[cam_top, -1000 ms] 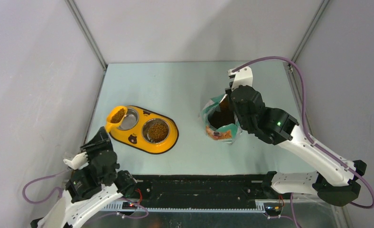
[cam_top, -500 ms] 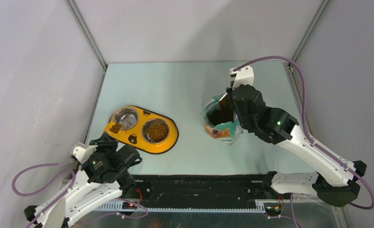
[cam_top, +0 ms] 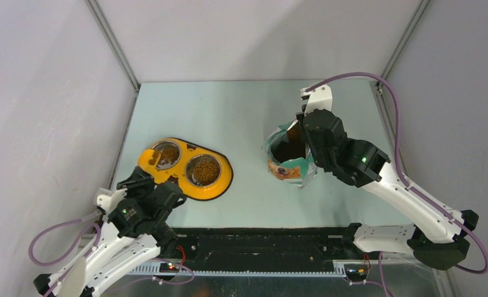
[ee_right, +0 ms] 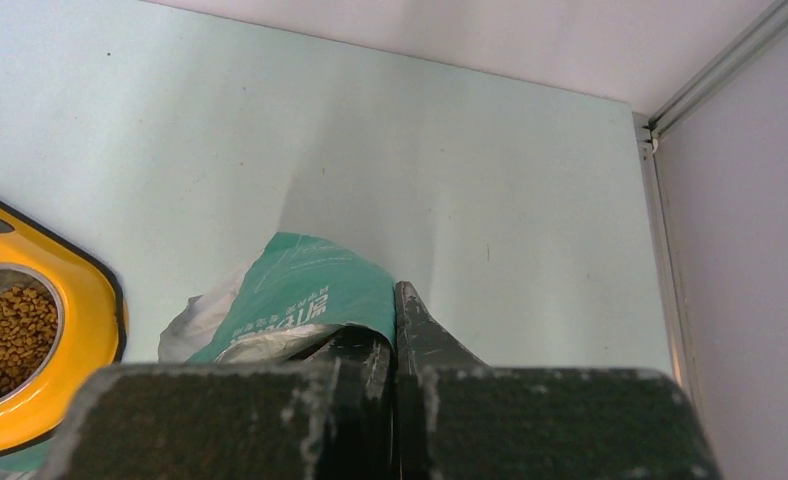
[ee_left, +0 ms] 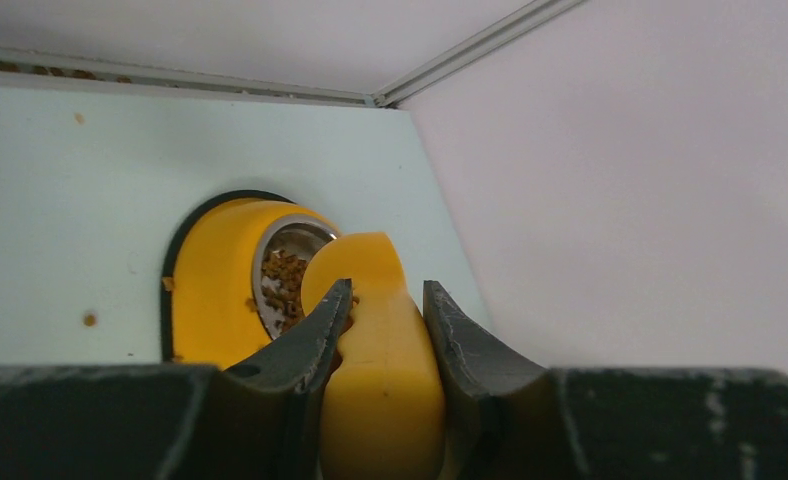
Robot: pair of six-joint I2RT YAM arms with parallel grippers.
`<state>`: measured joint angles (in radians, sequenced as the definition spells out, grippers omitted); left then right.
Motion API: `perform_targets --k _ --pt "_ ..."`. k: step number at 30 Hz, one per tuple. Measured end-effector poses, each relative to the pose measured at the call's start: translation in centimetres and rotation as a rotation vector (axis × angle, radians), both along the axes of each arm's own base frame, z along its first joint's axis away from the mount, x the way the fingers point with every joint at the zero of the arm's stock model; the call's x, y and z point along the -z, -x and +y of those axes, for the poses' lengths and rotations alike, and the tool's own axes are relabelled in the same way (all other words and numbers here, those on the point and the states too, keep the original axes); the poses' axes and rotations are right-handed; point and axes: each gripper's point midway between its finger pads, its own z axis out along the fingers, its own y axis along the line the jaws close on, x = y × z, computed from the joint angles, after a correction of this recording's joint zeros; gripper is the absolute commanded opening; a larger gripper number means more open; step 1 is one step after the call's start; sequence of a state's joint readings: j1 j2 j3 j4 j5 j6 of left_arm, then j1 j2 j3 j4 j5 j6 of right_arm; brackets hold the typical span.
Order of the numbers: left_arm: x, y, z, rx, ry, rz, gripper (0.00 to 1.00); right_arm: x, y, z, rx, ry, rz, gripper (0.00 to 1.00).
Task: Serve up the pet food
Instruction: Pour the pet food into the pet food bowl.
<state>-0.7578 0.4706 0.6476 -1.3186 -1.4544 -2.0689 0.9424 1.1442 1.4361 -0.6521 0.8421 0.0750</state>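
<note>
My left gripper (ee_left: 385, 292) is shut on the handle of an orange scoop (ee_left: 375, 340). The scoop is tipped mouth-down over the left steel bowl (cam_top: 166, 154) of a yellow double feeder (cam_top: 222, 179). Pet food (ee_left: 285, 285), small brown kibble, lies in that bowl, and a few pellets cling by the left finger. The right bowl (cam_top: 203, 170) also holds kibble. My right gripper (ee_right: 395, 312) is shut on the rim of the green-and-white bag (cam_top: 288, 162), which stands upright with its mouth held open. In the top view the left gripper (cam_top: 143, 179) sits at the feeder's near left corner.
The enclosure's left wall stands close beside the feeder and the scoop. A few stray pellets (ee_left: 89, 319) lie on the pale green table (cam_top: 241, 111). The right wall's metal rail (ee_right: 660, 230) runs well past the bag.
A second ago the scoop was held level and full above the left bowl. My left wrist has rolled it over, and the kibble now lies in that bowl. The right arm stayed put.
</note>
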Motion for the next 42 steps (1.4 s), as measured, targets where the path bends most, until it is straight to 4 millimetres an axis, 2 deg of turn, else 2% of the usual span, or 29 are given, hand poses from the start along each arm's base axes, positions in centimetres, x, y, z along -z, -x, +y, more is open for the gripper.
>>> perform_targets --k 11,22,31,42 --pt "-0.1 -1.1 -0.5 -0.044 0.078 -0.05 0.0 0.0 -0.1 -0.1 0.007 -0.002 -0.002 0.0" --pt "-0.7 -2.3 -1.0 -0.078 0.011 0.099 0.0 0.1 -0.4 -0.5 0.021 -0.002 -0.002 0.0" --pt "0.0 -2.6 -1.0 -0.077 -0.056 0.246 0.0 0.1 -0.8 -1.0 0.031 -0.006 0.004 0.0" --pt "0.1 -4.0 -1.9 -0.03 -0.158 0.43 0.0 0.3 -1.0 -1.0 0.02 -0.013 0.012 0.0"
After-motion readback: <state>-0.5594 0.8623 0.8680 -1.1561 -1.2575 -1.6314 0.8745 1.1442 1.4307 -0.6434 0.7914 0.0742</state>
